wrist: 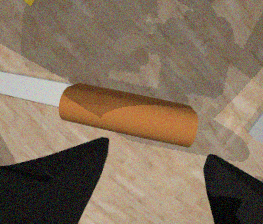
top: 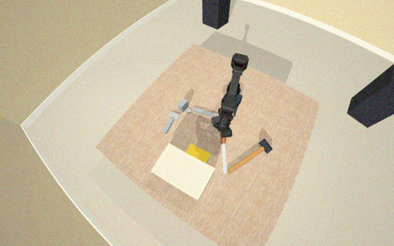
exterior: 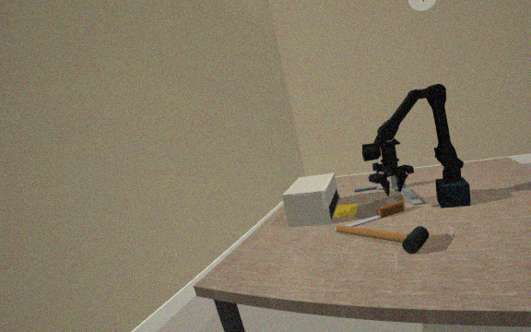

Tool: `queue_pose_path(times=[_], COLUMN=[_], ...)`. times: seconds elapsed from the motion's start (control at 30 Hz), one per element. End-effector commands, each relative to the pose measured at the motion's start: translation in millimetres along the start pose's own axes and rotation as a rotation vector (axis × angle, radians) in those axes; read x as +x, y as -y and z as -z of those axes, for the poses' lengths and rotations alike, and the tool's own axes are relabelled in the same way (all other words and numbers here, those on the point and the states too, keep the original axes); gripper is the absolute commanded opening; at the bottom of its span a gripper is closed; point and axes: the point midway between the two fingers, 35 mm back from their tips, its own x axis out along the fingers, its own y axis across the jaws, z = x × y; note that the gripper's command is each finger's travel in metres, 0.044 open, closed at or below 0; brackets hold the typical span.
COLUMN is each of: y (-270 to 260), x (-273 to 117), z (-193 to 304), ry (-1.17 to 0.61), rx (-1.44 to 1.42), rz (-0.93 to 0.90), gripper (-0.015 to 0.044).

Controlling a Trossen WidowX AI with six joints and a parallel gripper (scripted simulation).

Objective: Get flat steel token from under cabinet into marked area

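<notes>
The white cabinet [top: 183, 172] [exterior: 309, 207] stands on the table. A flat yellow rectangle [top: 198, 152] [exterior: 346, 210] lies against its open front; its corner shows in the wrist view [wrist: 29, 1]. The steel token is not visible. A tool with a thick orange handle [top: 223, 140] [exterior: 391, 209] [wrist: 129, 115] and a long pale blade [top: 224, 158] [exterior: 362, 221] [wrist: 22, 87] lies flat beside the cabinet's front side. My gripper [exterior: 395, 192] [wrist: 158, 153] is open and empty, pointing down above the table near the handle. The handle lies just beyond the fingertips in the wrist view, not between them.
A mallet with a black head [top: 265, 145] [exterior: 415, 240] and wooden handle [top: 246, 160] [exterior: 371, 232] lies beside the bladed tool. A grey bar [top: 204, 111] lies near the gripper. A grey block [top: 183, 105] and a flat grey T-shaped piece [top: 169, 124] lie farther off.
</notes>
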Motion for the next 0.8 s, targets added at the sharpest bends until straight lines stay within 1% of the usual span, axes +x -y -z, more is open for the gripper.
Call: queue_pose_path(times=[0.0,0.77], y=[0.0,0.0], x=[-0.3,-0.3], z=[0.2,0.1], ry=[-0.002,-0.002], rx=[-0.032,-0.212], rz=[0.000,-0.001], gripper=[0.0270,0.0270])
